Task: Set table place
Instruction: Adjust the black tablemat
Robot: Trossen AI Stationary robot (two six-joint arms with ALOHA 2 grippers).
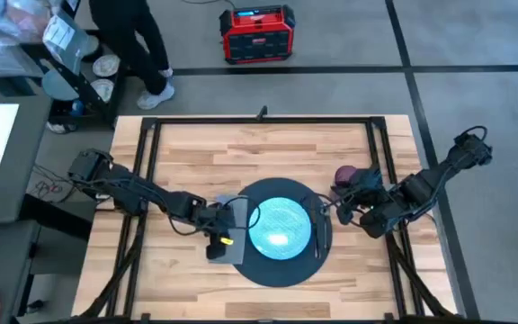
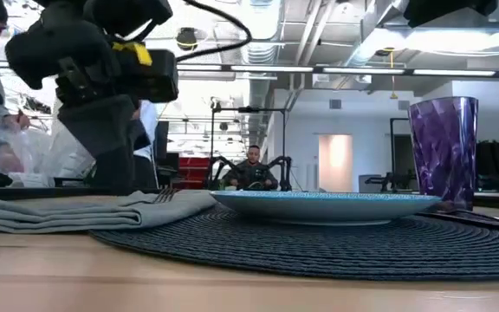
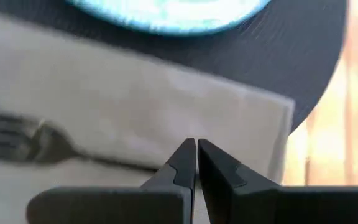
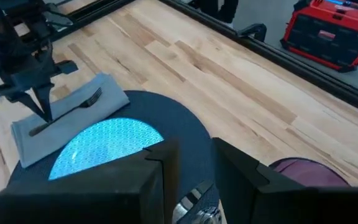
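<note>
Fork [image 4: 86, 101] on napkin [image 1: 230, 216], left of plate [image 1: 280, 225]. My left claw [image 3: 196, 149] above it, clenched empty. My right claw [image 4: 194, 171] released near cup [image 1: 346, 175].

On the light wooden table [image 1: 205, 153], the dark grey round mat [image 1: 281, 268] holds a teal plate [image 1: 280, 225] at its centre; a grey napkin [image 1: 234, 216] overlaps the mat's 9 o'clock edge with a fork [image 4: 89, 99] on it; the purple cup [image 1: 346, 175] stands upright at 2 o'clock
</note>
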